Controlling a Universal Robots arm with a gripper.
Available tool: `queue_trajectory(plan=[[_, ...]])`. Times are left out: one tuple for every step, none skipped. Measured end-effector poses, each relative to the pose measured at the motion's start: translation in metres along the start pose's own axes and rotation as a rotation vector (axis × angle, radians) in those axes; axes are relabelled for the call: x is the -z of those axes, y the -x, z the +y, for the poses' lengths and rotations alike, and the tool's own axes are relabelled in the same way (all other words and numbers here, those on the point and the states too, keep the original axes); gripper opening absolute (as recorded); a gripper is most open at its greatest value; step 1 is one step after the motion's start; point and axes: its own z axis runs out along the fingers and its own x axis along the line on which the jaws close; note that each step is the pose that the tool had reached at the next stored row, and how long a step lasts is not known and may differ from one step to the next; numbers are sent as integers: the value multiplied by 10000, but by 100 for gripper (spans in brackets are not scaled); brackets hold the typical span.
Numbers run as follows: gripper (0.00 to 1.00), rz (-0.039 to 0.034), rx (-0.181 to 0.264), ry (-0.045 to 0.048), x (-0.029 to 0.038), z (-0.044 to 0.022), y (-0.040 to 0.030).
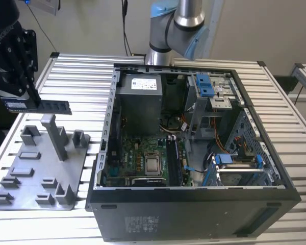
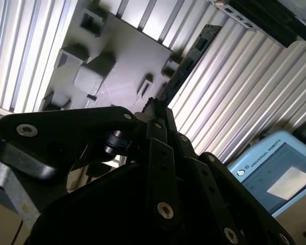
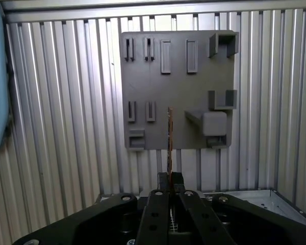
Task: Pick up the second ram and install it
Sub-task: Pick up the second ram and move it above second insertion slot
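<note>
Hand (image 1: pixel 20 98) clamps second ram (image 1: pixel 52 107) near its middle, above grey holder tray (image 1: pixel 66 168) at the exterior view's left; best kept level, grip firm.

Exterior view looks down, probably obliquely; both wrist views share the holder plate (image 3: pixel 178 81) (image 2: pixel 121 57).

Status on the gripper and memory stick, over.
Gripper shut on memory stick. Stick level, above the grey holder tray. Open computer case on exterior view's right, not reached.

Holds gripper (image 1: pixel 21 100) high at the exterior view's left, pointing down; pinches fingers (image 3: pixel 158 204) tight near the middle of the memory stick (image 1: pixel 48 106), kept level.
</note>
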Motion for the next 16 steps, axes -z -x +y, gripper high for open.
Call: queue_trajectory(plan=[[14, -1, 0, 0, -1, -13, 1], [14, -2, 0, 0, -1, -26, 2], [14, -2, 0, 1, -2, -40, 2], [14, -4, 0, 1, -2, -53, 4], [14, -4, 0, 1, -3, -65, 4], [14, -5, 0, 1, -4, -78, 5], [14, -7, 0, 0, -5, -91, 6], [14, -7, -1, 1, -5, -105, 7], [14, -9, 0, 1, -6, -126, 8], [14, -13, 0, 1, -7, -150, 10], [14, -17, 0, 1, -8, -172, 11], [14, -21, 0, 1, -10, -194, 13], [14, -24, 0, 2, -11, -215, 14], [14, -27, 1, 2, -12, -237, 16], [14, -30, 0, 2, -13, -258, 17], [14, -33, 1, 3, -14, -279, 19]])
